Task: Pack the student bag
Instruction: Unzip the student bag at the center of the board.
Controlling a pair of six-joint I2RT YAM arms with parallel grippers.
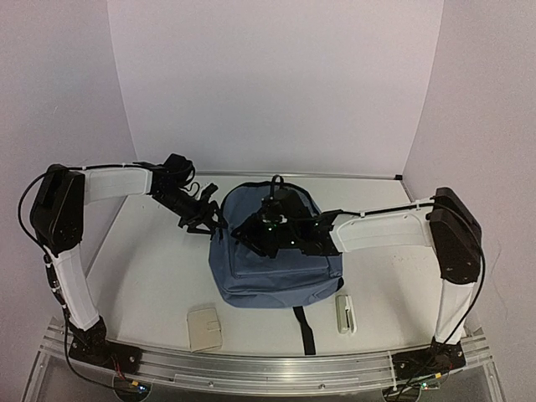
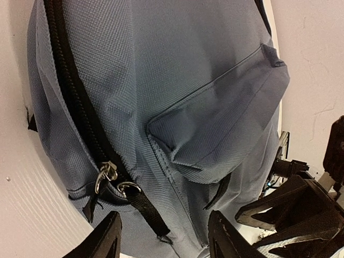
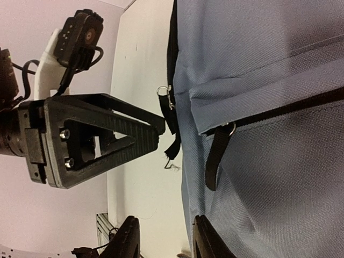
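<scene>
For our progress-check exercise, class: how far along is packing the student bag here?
Done: nothing visibly packed; the student bag lies with its main zip apparently shut. In hand: the left pincer, open, sits at the zip pulls, the right pincer open by the bag's edge. Remaining: unzip, then load the beige item and the white item lying near the bag.

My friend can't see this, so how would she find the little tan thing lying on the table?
Find the big blue student bag in the middle. Just below its lower left corner in the top view lies the tan thing, left of the black strap. It is squarish and beige; the white thing right of the strap is narrower.
</scene>
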